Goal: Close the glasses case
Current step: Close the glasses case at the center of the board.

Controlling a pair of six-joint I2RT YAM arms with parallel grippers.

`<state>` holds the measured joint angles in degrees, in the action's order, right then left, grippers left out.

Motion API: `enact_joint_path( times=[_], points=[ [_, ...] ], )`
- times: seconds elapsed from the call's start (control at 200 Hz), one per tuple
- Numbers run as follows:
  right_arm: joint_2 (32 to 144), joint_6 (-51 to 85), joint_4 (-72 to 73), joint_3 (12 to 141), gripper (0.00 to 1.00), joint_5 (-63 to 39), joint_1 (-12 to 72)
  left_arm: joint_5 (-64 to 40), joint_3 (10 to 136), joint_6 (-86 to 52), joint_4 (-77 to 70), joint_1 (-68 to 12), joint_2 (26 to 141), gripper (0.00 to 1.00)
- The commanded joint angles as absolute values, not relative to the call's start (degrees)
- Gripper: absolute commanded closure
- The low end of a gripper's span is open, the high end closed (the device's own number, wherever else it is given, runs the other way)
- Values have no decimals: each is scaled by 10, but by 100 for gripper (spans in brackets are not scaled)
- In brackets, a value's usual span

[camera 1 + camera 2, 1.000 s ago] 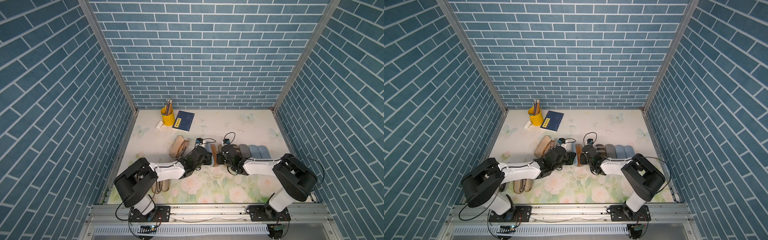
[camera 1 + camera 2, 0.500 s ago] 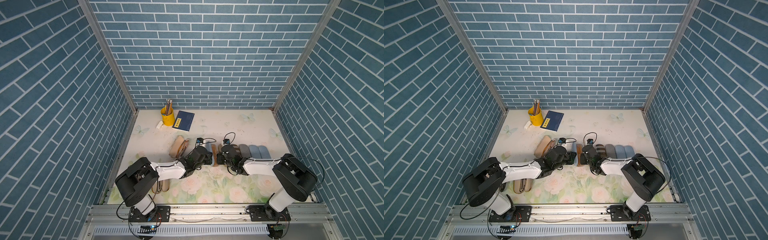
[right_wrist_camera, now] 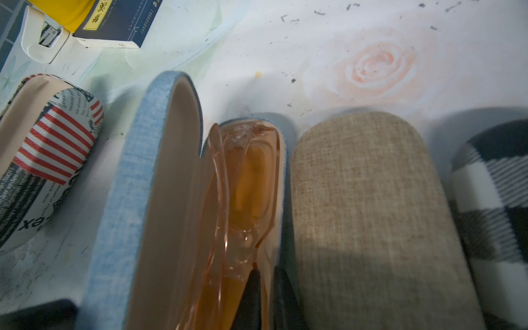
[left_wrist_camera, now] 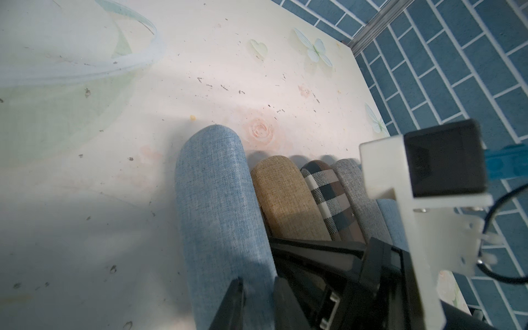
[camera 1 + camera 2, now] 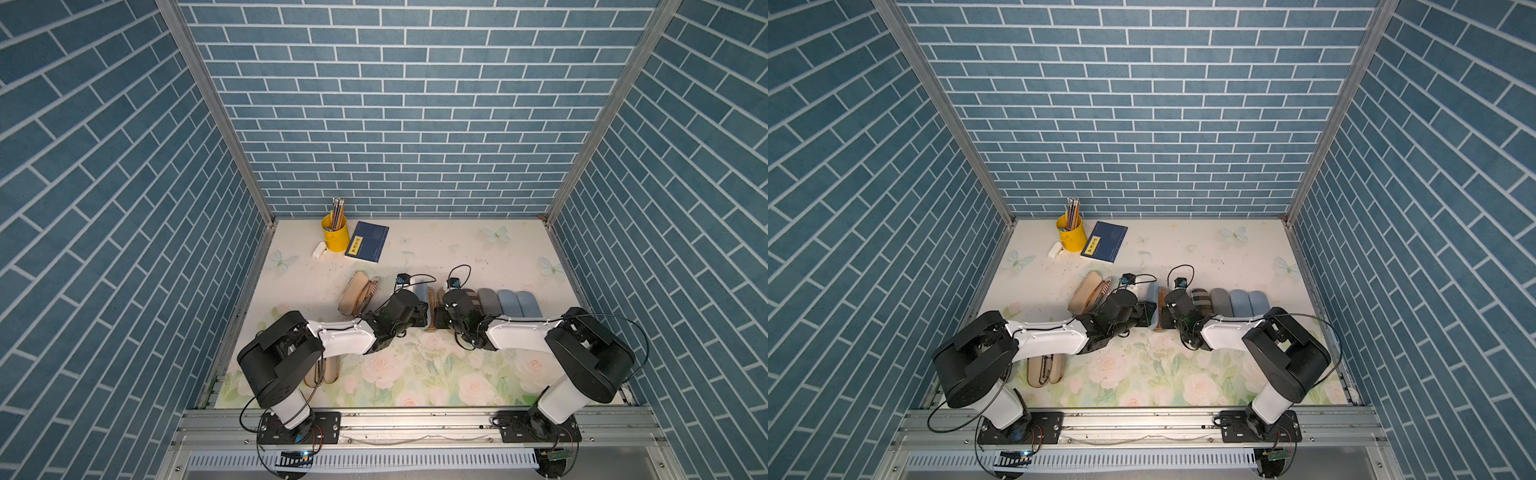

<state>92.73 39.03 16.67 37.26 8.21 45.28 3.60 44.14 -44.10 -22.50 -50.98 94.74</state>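
Blue glasses case (image 5: 423, 293) stands open near the middle of the counter (image 5: 436, 249).
Beside an open flag-print case (image 3: 51, 160), left fingers (image 4: 233, 305) lie almost closed against the outside of its raised lid (image 4: 214, 200), grasp unclear. Pink glasses (image 3: 243, 185) lie in the base (image 3: 281, 160). Right fingers (image 3: 251, 297) are clenched on the base rim, just beside a tan case (image 3: 371, 214) that touches it.

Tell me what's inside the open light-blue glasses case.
Folded clear-pink glasses lie in the light-blue glasses case. One end of them is covered by the right gripper's jaws.
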Motion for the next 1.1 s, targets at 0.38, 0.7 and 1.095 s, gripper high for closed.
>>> enact_joint_path(
  times=[0.38, 0.7, 1.095],
  points=[
    [845, 362, 116, 378, 80, 61, 429, 12, 458, -441, -214, -524, 1036, 78],
    [808, 337, 87, 368, 68, 25, 402, -6, 475, -455, -243, -527, 1095, 78],
    [755, 342, 95, 336, 65, 27, 390, 4, 457, -462, -250, -530, 1073, 77]
  ],
)
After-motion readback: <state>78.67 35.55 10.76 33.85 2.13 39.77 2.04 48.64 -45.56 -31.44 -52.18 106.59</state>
